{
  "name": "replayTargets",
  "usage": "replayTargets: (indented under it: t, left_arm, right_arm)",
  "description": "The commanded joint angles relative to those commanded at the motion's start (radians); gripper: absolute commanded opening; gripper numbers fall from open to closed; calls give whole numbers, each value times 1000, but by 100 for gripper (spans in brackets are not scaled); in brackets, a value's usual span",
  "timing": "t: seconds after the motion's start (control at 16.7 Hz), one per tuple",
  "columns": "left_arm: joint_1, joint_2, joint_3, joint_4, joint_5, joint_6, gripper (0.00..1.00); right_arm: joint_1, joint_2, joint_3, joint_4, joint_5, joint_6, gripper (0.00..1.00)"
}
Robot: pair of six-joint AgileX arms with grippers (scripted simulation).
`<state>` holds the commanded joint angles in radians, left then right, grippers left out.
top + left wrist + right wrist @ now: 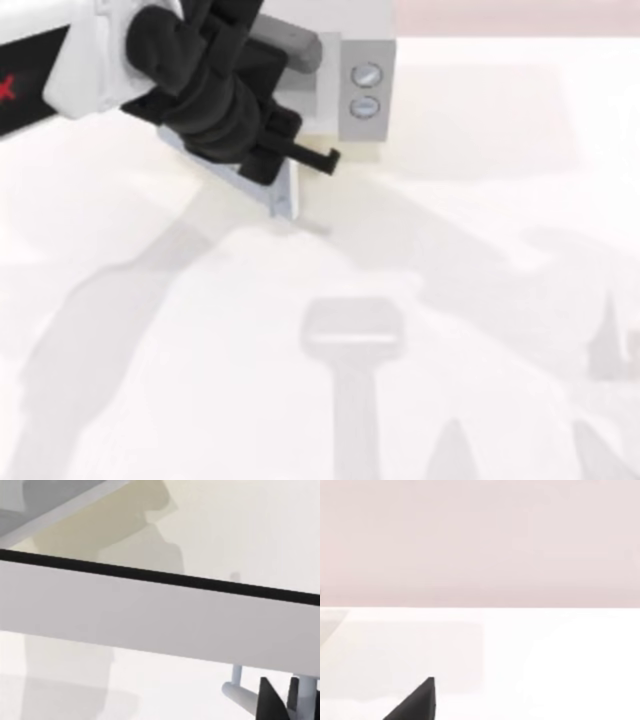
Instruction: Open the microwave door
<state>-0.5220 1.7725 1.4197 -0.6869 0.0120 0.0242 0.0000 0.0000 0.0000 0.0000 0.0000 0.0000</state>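
while the microwave [350,70] sits at the far edge of the table [480,300], a little left of the middle in the top view, its two round knobs [366,90] stacked on the front panel, the microwave door [262,185] stands swung out from the body at a slant, its free edge pointing down toward the near side of the table and its hinge side hidden beneath the arm. my left arm reaches in from the top view's left and covers most of the door, with the left gripper [310,155] low against the door's free end; one dark finger [322,157] pokes out past the arm toward the knob panel. from the left wrist view the door [160,620] fills the frame as a wide pale grey band with a black strip along one long edge, and the slim handle [240,695] shows at a corner with dark fingertips [270,702] right against it, one on either side so far as i can see, so the gripper appears clenched on the handle. my right arm is out of the top view, parked; the right wrist view shows only a dark fingertip [417,702] over bare table [520,655] and a pale wall, and i cannot tell how that gripper stands.
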Motion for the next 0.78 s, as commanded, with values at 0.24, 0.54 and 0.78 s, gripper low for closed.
replayTargets:
  t: [0.24, 0.54, 0.78]
  left_arm:
    - [0, 0, 0, 0, 0, 0, 0]
    - [0, 0, 0, 0, 0, 0, 0]
    - [-1, -7, -6, 1, 14, 11, 0]
  right_arm:
    - [0, 0, 0, 0, 0, 0, 100]
    - [0, 0, 0, 0, 0, 0, 100]
    - [0, 0, 0, 0, 0, 0, 100]
